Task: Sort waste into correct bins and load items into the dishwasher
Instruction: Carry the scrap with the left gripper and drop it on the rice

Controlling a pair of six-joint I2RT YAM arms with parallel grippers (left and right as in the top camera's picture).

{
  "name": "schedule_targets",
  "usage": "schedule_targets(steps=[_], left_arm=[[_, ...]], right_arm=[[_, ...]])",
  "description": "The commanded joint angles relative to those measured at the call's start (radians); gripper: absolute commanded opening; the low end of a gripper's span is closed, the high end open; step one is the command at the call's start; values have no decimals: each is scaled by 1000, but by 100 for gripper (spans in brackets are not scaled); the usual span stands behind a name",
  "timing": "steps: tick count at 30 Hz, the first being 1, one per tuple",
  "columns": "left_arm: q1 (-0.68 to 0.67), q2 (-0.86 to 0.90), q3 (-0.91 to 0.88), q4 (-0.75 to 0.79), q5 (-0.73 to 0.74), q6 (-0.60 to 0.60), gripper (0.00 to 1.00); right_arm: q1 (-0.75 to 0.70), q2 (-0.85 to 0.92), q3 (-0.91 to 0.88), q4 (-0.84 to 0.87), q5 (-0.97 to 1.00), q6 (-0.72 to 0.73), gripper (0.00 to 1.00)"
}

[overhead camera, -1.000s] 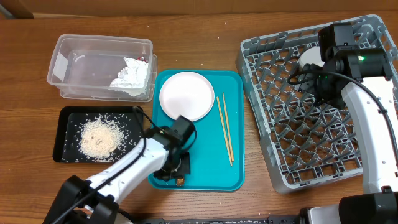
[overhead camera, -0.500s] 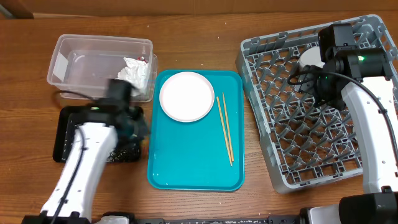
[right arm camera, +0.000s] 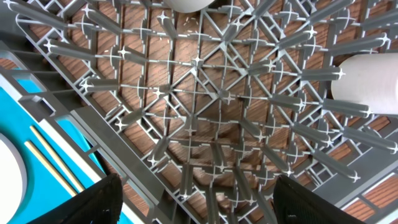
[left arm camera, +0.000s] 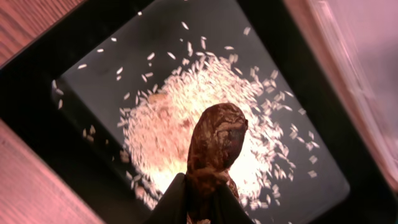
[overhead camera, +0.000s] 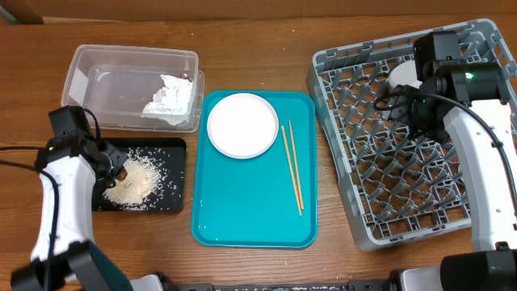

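Surface: brown wooden table (overhead camera: 258,32), filling the overhead view to every edge.
Containers: one clear plastic tub (overhead camera: 105,97) at 10 o'clock; one black tray (overhead camera: 171,196) at 8 o'clock, just below the tub; one teal serving tray (overhead camera: 250,210) at centre; one grey dish rack (overhead camera: 388,170) at 3 o'clock.
Waste: one crumpled white napkin (overhead camera: 171,99) and one red-and-silver wrapper (overhead camera: 187,78) inside the tub, at its 3 o'clock end; one heap of rice (overhead camera: 133,182) with scattered grains on the black tray.
Dishes: one round white plate (overhead camera: 242,124) at the teal tray's 11 o'clock; two wooden chopsticks (overhead camera: 292,170) side by side at its 3 o'clock; two white rounded pieces (right arm camera: 367,78) among the rack's pegs, kind not clear.
Writing: pale patch (overhead camera: 78,85) on the tub's 9 o'clock wall, too small to read.
Left gripper (left arm camera: 200,193): pinched on one brown food scrap (left arm camera: 214,140), above the rice heap.
Right gripper (right arm camera: 199,202): fingers spread wide and empty, over the rack's lattice.
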Motion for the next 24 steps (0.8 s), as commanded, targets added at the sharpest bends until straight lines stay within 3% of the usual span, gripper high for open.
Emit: schedule_targets(steps=[1,5,6,10,14,21,24], left_arm=[[5,76,13,21,-18,10,14],[5,111,13,37,-19,24,20],[5,111,13,46,-19,39,32],[5,111,13,51,-18,53,33],[5,108,27,24,2,54,48],[-5,74,201,-124,216,130,55],[-37,46,274,-206,236,149,56]], right_arm=[[-1,2,0,-1,-2,-6,79],[-1,2,0,-6,-2,-6,79],[-1,3,0,-7,-2,-6,79],[-1,2,0,-8,-2,-6,79],[-1,2,0,-8,-2,-6,79],[-1,3,0,-4,-2,-6,82],[0,2,0,3,-42,-33,83]])
